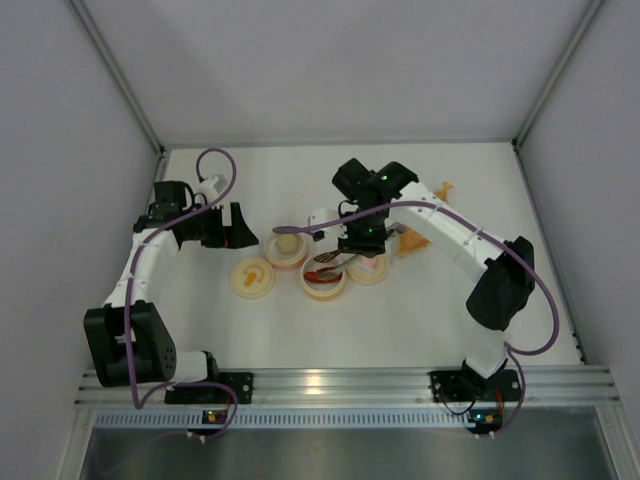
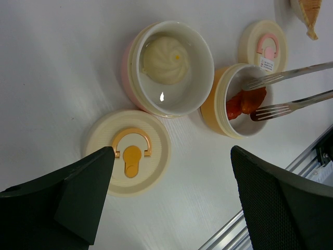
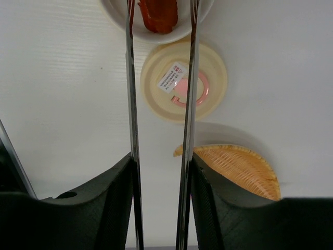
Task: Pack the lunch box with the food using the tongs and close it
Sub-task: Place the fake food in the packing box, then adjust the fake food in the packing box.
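**The tongs [image 3: 130, 78] straddle the red-orange piece [image 3: 157, 13]**

The right pincer [image 3: 161, 159] clamps both tong arms. Their forked tips sit either side of the piece inside the orange bowl [image 2: 218, 104]. The left pincer [image 2: 171, 156] gapes wide above the table [image 2: 52, 78]. The beige ball [image 2: 162, 59] lies in the pink bowl [image 2: 135, 67].
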Controlling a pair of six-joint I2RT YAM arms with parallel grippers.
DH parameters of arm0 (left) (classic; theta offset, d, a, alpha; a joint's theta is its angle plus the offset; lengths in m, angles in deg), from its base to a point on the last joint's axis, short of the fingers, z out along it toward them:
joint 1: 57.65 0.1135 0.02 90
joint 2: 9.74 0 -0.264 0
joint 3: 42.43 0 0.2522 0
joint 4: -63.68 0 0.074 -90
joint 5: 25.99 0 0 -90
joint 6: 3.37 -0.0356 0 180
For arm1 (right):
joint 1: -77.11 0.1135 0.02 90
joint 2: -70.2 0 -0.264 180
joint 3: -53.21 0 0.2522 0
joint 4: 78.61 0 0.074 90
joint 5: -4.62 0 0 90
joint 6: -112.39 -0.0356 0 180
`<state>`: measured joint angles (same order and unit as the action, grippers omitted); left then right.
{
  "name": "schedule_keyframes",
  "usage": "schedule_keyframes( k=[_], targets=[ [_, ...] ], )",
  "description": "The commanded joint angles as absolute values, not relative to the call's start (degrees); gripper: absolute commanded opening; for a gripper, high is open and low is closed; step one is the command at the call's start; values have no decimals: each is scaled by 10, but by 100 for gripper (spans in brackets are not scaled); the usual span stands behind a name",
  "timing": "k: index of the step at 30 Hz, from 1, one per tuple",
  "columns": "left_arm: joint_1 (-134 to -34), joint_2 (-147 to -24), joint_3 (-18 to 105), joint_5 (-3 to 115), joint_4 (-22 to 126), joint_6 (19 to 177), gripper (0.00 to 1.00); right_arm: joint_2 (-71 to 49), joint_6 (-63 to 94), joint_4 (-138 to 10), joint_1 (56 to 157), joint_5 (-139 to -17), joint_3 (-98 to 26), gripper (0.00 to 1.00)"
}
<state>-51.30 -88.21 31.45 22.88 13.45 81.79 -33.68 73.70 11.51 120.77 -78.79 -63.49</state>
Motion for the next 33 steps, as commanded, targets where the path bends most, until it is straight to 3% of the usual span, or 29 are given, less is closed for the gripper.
schedule_keyframes(
  k=[1, 5, 18, 25, 33],
  targets=[
    [-508, -871, 314, 216, 154, 809, 98, -333, 738, 176, 1216, -784, -672, 43],
    [-509, -869, 314, 215, 155, 812, 98, -326, 734, 176, 1217, -782, -687, 47],
    [-508, -866, 316, 216, 154, 812, 98, -310, 750, 166, 1216, -801, -675, 40],
    [-508, -866, 317, 222, 149, 806, 98, -285, 764, 188, 1209, -776, -675, 23],
    [-508, -870, 313, 216, 151, 809, 98, -247, 766, 214, 1208, -761, -641, 23]
  ],
)
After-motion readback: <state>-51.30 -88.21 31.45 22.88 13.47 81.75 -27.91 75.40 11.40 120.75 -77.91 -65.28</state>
